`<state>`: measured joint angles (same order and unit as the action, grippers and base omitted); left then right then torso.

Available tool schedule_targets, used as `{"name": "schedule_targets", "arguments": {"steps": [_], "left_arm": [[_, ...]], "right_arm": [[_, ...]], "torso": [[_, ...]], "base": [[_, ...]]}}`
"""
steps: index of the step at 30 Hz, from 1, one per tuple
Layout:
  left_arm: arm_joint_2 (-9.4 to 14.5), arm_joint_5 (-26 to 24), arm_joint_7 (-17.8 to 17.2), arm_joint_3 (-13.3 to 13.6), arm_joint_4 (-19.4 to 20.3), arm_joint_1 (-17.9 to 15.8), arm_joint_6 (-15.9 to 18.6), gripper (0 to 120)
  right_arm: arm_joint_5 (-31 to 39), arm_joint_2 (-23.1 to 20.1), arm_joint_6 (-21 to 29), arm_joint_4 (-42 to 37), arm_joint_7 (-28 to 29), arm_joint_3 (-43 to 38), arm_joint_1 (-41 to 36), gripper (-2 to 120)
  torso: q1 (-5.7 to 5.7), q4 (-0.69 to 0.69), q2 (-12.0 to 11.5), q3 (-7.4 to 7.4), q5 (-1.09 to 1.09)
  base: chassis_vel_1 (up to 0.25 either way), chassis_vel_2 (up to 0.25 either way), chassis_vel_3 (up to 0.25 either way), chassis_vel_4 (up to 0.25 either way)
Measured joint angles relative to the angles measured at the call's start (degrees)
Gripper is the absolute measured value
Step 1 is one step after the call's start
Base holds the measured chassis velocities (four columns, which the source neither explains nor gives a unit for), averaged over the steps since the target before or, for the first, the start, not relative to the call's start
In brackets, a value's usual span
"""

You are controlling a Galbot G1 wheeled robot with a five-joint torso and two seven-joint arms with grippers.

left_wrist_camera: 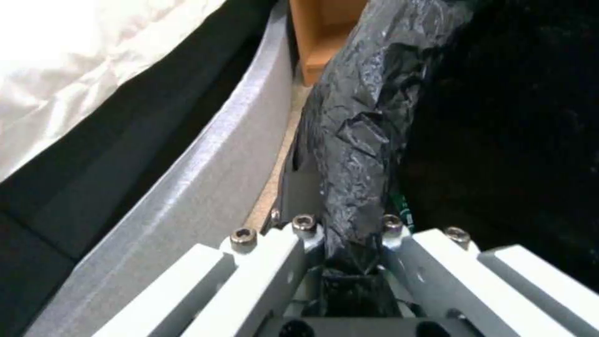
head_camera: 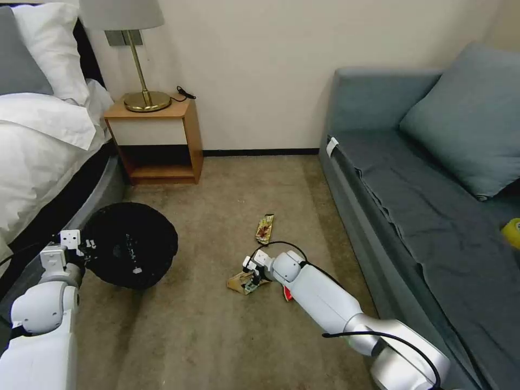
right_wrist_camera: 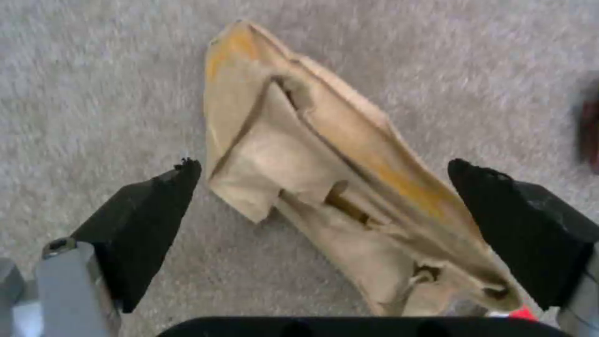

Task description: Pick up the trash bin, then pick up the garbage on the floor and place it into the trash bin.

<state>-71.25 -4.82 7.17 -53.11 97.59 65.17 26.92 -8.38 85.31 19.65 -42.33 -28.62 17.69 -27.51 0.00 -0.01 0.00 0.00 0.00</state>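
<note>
Trash bin [head_camera: 130, 245]: I have it lifted on my left, beside the bed [head_camera: 38, 157], mouth tilted toward the head camera; black liner folded over the rim.
Left hand [left_wrist_camera: 349, 252]: clamped on the liner-covered rim; crinkled plastic bunched between the fingers.
Right hand [right_wrist_camera: 325, 201]: low over the carpet [head_camera: 206, 325], fingers apart, straddling the tan paper wrapper [right_wrist_camera: 337, 187] without touching it.
Tan paper wrapper: flat on the carpet, between bed and sofa [head_camera: 433, 216].
Candy wrapper [head_camera: 265, 227]: gold-brown, on the carpet just beyond my right hand.
Red packet [head_camera: 287, 294]: sliver showing beside my right forearm.
</note>
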Motion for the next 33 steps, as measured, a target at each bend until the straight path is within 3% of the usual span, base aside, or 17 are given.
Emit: {"name": "schedule_targets", "arguments": {"steps": [14,20,33], "left_arm": [[-0.3,0.1,0.0,0.5,-0.6,-0.3,-0.5,1],[-0.5,0.1,0.0,0.5,-0.7,-0.1,-0.9,1],[-1.4,0.2,0.1,0.9,-0.3,0.1,-1.3,1]], "right_arm": [[-4.2,2.9,-2.3,4.1,-0.4,-0.4,-0.2,97],[-5.5,3.3,-2.3,4.9,-0.4,-0.6,-0.4,82],[-6.6,2.9,-2.5,5.5,-0.5,-1.7,-0.9,30]], "torso": [[0.0,0.01,0.0,0.0,0.0],[0.0,0.01,0.0,0.0,0.0],[0.0,0.01,0.0,0.0,0.0]], "base": [[0.0,0.0,0.0,0.0],[0.0,0.0,0.0,0.0],[0.0,0.0,0.0,0.0]]}}
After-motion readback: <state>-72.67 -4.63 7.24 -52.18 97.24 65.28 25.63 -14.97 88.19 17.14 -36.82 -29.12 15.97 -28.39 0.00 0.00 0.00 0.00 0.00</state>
